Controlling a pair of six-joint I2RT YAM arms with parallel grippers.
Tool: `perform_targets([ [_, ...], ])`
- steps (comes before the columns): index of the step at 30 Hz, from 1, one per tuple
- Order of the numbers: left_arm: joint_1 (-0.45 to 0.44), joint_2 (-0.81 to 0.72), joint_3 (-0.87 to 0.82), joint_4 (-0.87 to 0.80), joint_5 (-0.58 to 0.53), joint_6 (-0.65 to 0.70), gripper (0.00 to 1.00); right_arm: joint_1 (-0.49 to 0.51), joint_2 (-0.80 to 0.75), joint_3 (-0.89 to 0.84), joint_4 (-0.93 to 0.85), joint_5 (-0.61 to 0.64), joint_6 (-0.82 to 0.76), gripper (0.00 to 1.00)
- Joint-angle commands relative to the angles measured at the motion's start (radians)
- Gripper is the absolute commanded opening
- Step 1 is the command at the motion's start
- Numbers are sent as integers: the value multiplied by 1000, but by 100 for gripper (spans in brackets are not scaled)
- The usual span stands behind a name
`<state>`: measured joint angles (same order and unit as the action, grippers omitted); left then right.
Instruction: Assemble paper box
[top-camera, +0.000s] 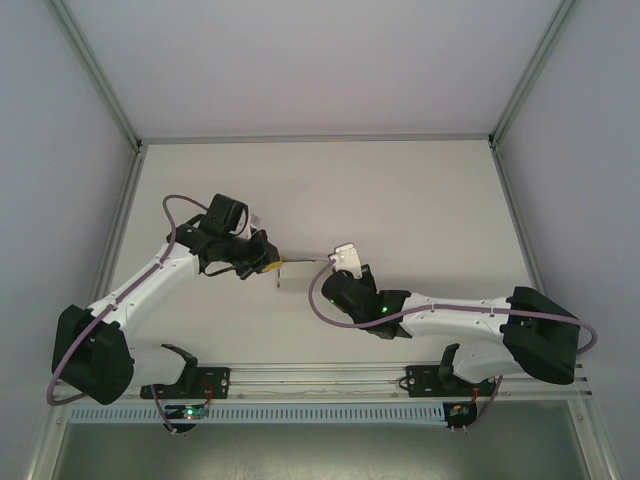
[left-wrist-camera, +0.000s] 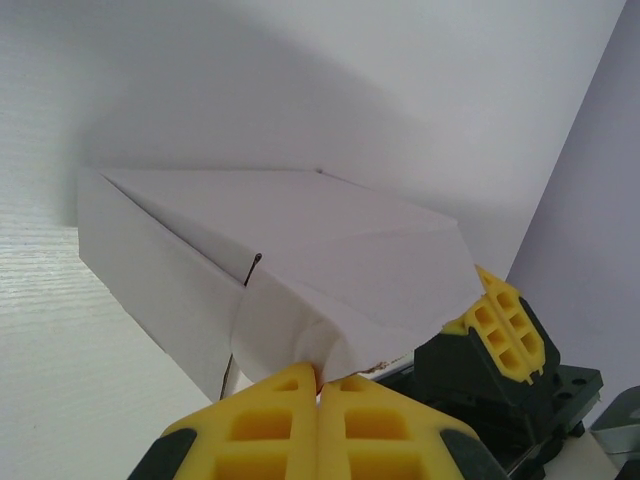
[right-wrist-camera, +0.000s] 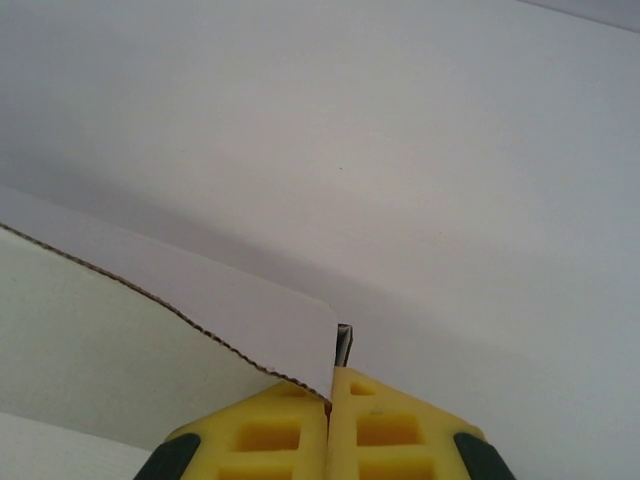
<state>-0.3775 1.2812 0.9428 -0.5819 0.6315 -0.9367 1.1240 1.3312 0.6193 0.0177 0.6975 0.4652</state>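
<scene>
Top cam was bright and evenly lit, diffuse light from overhead. The white table (top-camera: 420, 200) was nearly washed out w/ little texture, and the arms threw only faint, soft shadows. Straight rails bowed slightly toward the frame edges. Left wrist cam: paper box (left-wrist-camera: 300, 230) was reasonably sharp, w/ a broad grey shadow behind it, upper left. The left gripper (left-wrist-camera: 320, 392) was soft, too close for focus. Right wrist cam was low contrast w/ a pale grey bkgd, no glare.
</scene>
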Motion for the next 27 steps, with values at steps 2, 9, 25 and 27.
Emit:
perform_targets([
  [2,22,-19,29,42,23,-31,0,19,46,-40,-187,-147,-45,0],
  [9,38,-39,5,75,28,-95,0,3,43,-16,-217,-156,-81,0],
  [25,9,-37,-114,-31,-101,228,0,-4,9,-45,-177,-182,-93,0],
  [27,-21,-56,-151,-19,-155,241,0,-4,5,-48,-161,-193,-98,0],
])
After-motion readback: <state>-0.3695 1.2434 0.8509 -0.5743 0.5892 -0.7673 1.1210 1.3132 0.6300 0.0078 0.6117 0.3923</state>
